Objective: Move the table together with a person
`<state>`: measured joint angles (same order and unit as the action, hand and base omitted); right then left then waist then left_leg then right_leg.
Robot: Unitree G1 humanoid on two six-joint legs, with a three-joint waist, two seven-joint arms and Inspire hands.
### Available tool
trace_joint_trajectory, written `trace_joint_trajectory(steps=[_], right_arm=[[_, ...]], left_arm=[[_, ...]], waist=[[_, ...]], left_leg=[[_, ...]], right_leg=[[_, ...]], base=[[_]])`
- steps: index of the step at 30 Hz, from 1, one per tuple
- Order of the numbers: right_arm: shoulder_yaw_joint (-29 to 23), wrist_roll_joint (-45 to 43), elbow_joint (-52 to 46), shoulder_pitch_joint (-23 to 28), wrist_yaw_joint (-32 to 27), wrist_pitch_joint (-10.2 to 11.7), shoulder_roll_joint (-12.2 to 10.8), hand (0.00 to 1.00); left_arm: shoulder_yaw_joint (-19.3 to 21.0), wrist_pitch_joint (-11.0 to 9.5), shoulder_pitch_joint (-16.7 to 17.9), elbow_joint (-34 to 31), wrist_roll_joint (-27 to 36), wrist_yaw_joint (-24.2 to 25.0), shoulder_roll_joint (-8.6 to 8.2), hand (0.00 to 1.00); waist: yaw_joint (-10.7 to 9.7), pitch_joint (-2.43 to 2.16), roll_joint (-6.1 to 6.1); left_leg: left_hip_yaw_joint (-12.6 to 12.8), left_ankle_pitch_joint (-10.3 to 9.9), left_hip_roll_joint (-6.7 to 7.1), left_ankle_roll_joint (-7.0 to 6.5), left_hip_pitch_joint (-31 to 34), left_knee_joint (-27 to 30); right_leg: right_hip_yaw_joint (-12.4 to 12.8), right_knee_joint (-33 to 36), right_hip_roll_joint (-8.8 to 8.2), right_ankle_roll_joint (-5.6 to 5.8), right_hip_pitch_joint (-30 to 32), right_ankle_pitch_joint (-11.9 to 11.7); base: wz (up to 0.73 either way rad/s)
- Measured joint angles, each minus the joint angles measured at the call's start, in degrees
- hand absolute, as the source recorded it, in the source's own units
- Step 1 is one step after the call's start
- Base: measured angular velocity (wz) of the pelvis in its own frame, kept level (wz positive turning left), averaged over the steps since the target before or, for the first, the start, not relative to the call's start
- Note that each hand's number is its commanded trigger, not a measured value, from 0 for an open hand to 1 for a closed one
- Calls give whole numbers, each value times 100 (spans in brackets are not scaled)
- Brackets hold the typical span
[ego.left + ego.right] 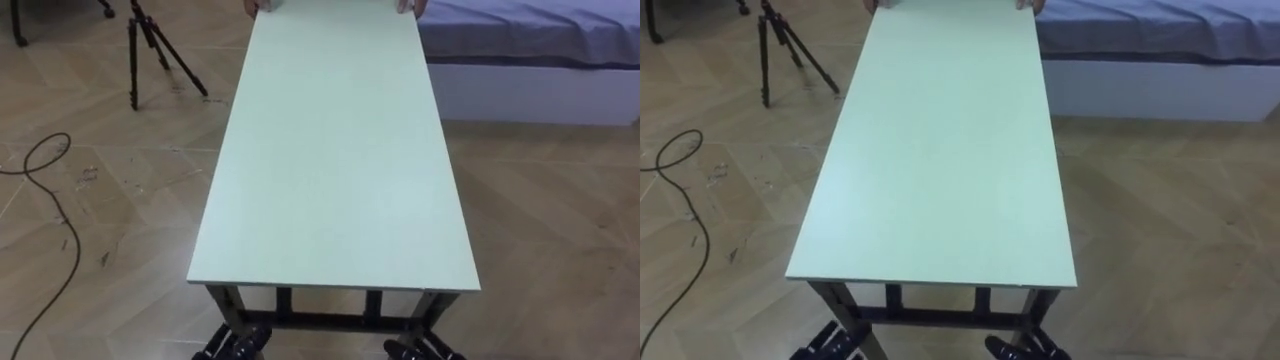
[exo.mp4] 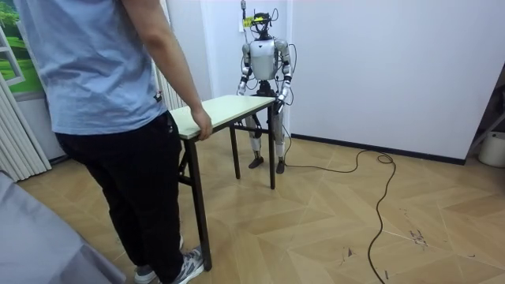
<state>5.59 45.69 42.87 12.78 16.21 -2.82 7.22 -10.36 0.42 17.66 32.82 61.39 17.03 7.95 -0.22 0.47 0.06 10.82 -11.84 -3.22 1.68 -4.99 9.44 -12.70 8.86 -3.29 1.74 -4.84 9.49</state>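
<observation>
Table (image 1: 335, 160): pale green top on a dark frame, sitting on the wooden floor (image 1: 540, 220) and running lengthwise between the robot and the person.
Person (image 2: 102, 95): standing at the far end, gripping that end's edge, fingers (image 2: 199, 125) curling over a corner.
Robot: standing at the opposite end, facing the person.
Bed (image 1: 530, 45): lying just off the table's far right corner.
Tripod (image 1: 150, 50): standing off the far left corner.
Left hand (image 1: 238, 346): poking out under the near edge, left side. Its grip is open.
Right hand (image 1: 418, 350): poking out under the near edge, right side. Grip is open too.
</observation>
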Motion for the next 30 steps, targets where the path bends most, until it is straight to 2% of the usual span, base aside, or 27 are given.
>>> trace_joint_trajectory(steps=[5, 9, 13, 19, 21, 24, 26, 28, 30], right_arm=[[30, 161, -369, 153, 2, -98, 3, 0], [220, 169, -750, 260, 2, -129, 142, 0], [292, 170, -1225, 414, -17, -306, 272, 0], [557, 434, -1375, 424, -16, -306, 393, 0], [669, 449, -1434, 423, -16, -306, 465, 0], [847, 450, -1799, 421, 200, -269, 547, 0], [1019, 478, -2119, 400, 404, -197, 521, 0], [1291, 501, -2265, 297, 730, -151, 516, 0], [1401, 497, -2275, 252, 917, -153, 518, 0]], left_arm=[[-24, 1, 50, -109, -15, 18, 39, 0], [-47, 1, 87, -253, 152, 15, 83, 0], [-63, 81, 276, -661, 217, -25, 154, 0], [-168, 88, 308, -852, 215, -27, 254, 0], [-278, 87, 306, -1116, 215, -18, 298, 0], [-481, 86, 178, -1462, 213, 118, 297, 0], [-628, 91, 99, -1564, 217, 162, 309, 0], [-883, 101, 97, -1690, 213, 217, 402, 0], [-996, 135, 100, -1740, 208, 228, 456, 0]], waist=[[-15, 30, -42], [-65, 44, -54], [-87, 49, -62], [-91, 61, -78], [-93, 61, -82], [-93, 49, -78], [-94, 9, -83], [-91, -30, -105], [-74, -27, -123]], left_leg=[[-4, 1, 1, 0, 39, 7], [-8, 1, 3, -2, 127, 25], [3, 3, 1, -3, 136, 29], [-2, 5, 0, -7, 137, 41], [-2, 5, -2, -7, 138, 45], [-1, 5, -3, -7, 132, 44], [-2, 5, -3, -7, 131, 46], [-4, 5, -3, -6, 121, 46], [-7, 5, -3, -6, 121, 44]], right_leg=[[-11, -6, 1, 0, 20, 0], [-8, 24, -5, 0, 125, 0], [13, 89, -12, 0, 199, 0], [1, 92, -13, -1, 198, 0], [-7, 96, -13, -1, 198, 0], [-11, 95, -12, -1, 193, 0], [-13, 94, -10, -1, 195, 0], [-22, 94, -11, -1, 188, 0], [-21, 95, -11, -2, 189, 0]], base=[[0], [0], [-2], [0], [0], [0], [0], [0], [0]])
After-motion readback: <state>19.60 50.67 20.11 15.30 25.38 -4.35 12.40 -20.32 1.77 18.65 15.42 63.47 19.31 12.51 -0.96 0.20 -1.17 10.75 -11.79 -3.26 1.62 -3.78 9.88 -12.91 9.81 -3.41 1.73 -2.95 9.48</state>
